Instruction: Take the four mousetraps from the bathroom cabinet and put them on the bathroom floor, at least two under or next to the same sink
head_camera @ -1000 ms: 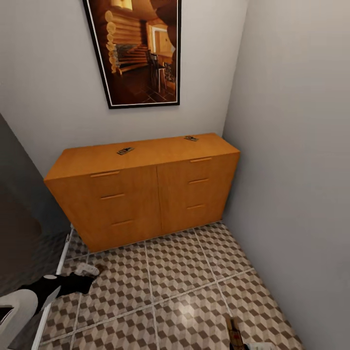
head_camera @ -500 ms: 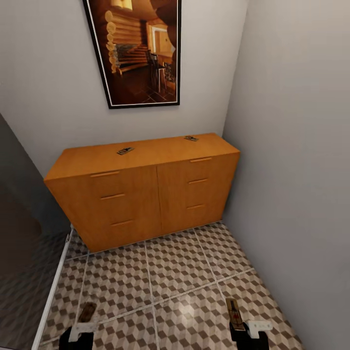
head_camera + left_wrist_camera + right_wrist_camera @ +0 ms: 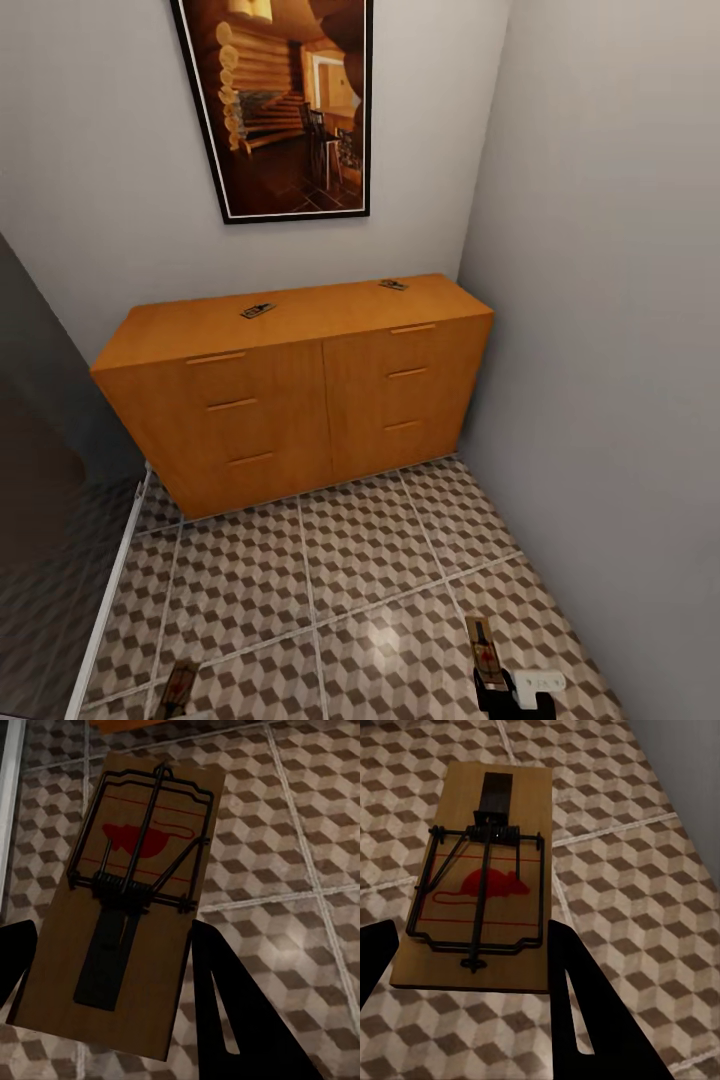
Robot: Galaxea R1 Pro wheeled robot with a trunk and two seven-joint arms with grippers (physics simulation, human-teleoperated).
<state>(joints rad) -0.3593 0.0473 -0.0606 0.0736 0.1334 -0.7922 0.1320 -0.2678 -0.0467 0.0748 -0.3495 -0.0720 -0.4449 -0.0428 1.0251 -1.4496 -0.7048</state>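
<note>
Overhead, two mousetraps [image 3: 258,310] atop cabinet [image 3: 300,410], wrist views, both fingers [image 3: 225,1005] clamping a trap each.

The cabinet [image 3: 300,400] stands on the bathroom floor [image 3: 360,560], two mousetraps [image 3: 257,310] atop.

Nothing readable is showing up anywhere, honestly. The mousetraps [image 3: 127,907] [image 3: 484,877] are only carrying a red mouse shape and red lines, no letters or numbers.
</note>
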